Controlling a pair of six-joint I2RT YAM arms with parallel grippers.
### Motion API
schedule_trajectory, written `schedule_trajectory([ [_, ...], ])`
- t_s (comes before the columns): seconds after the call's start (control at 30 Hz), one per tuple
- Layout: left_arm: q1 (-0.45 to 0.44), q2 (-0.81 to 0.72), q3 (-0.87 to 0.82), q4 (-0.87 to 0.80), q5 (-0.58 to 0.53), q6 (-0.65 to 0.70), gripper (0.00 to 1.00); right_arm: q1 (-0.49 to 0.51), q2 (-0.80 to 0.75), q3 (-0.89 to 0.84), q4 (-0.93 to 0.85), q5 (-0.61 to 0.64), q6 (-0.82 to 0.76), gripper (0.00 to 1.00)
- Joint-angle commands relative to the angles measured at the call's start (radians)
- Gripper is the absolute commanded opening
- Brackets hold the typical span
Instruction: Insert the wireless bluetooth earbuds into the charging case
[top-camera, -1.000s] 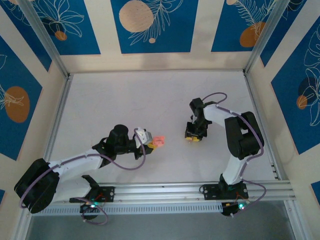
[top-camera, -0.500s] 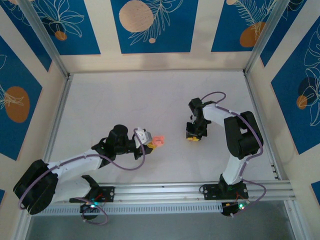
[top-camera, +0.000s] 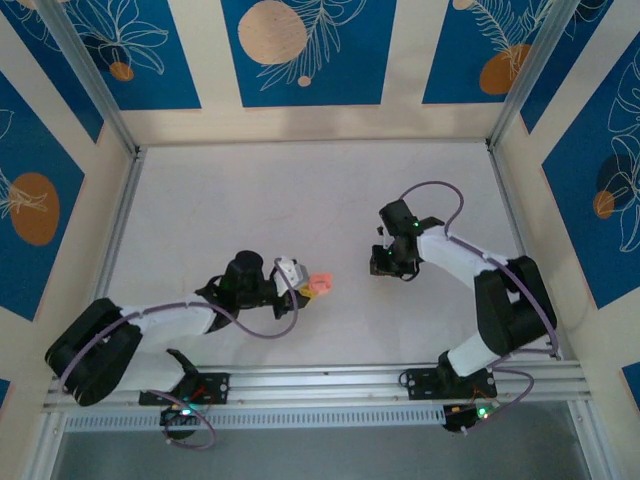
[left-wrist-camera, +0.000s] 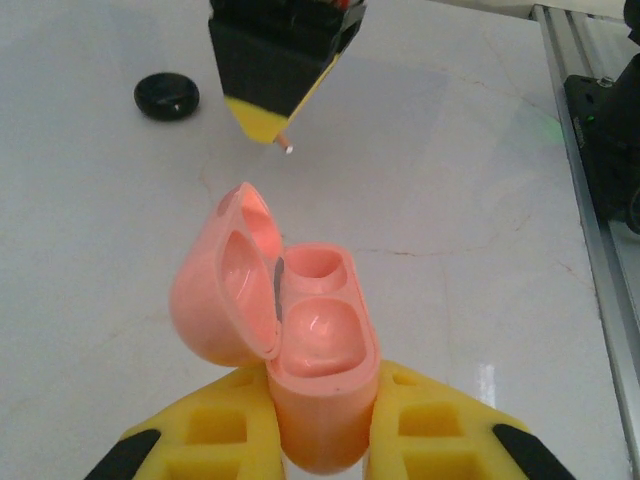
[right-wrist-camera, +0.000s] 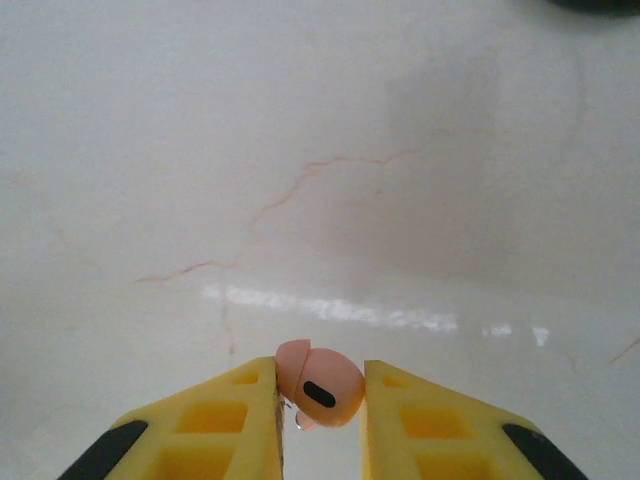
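The left gripper (left-wrist-camera: 322, 388) is clamped on the lower body of the charging case (left-wrist-camera: 320, 345). Its two yellow plastic fingers (left-wrist-camera: 225, 420), moulded with square hollows, press on the case from both sides. The case is smooth, glossy, salmon-pink plastic with an egg-like rounded form, and it stands up out of the jaws. Its lid (left-wrist-camera: 222, 290) is open and leans to the left of the jaws on a hinge; the inside of the lid is hollowed. Two rounded wells are in the body, one behind the other, and both are empty.

The right gripper (right-wrist-camera: 320, 372) has its yellow fingers closed on one earbud (right-wrist-camera: 325, 392). The earbud is a small pink rounded bud with a black oval patch on its face, and it sits exactly between the fingertips. A short part goes down below it, into the gap.

In the left wrist view this gripper hangs in front of the open case, well apart from it, and a thin pinkish stem with a pale tip comes out under its yellow end. Left of it, a small black glossy rounded piece (left-wrist-camera: 167, 97) lies on the table (right-wrist-camera: 300, 150); I cannot tell what it is. The table is white and polished like marble, with thin brownish veins.
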Motion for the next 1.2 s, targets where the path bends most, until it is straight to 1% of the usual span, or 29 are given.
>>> schedule_trajectory([
  [0.0, 0.001, 0.044, -0.009, 0.142, 0.016, -0.027, 0.13, 0.035, -0.092, -0.048, 0.097, 0.012, -0.026, 0.23],
  [0.2, -0.003, 0.109, 0.013, 0.201, 0.019, -0.036, 0.13, 0.096, -0.244, -0.125, 0.224, 0.007, -0.069, 0.24],
  [0.3, -0.005, 0.143, 0.026, 0.245, 0.022, -0.052, 0.13, 0.127, -0.301, -0.15, 0.272, 0.012, -0.098, 0.24],
  [0.6, -0.007, 0.204, 0.044, 0.352, 0.053, -0.11, 0.13, 0.207, -0.447, -0.233, 0.424, -0.029, -0.166, 0.24],
  [0.83, -0.008, 0.197, 0.045, 0.375, 0.063, -0.133, 0.13, 0.241, -0.49, -0.262, 0.448, -0.061, -0.212, 0.24],
  [1.17, -0.008, 0.177, 0.048, 0.378, 0.077, -0.155, 0.13, 0.271, -0.477, -0.255, 0.455, -0.043, -0.244, 0.24],
])
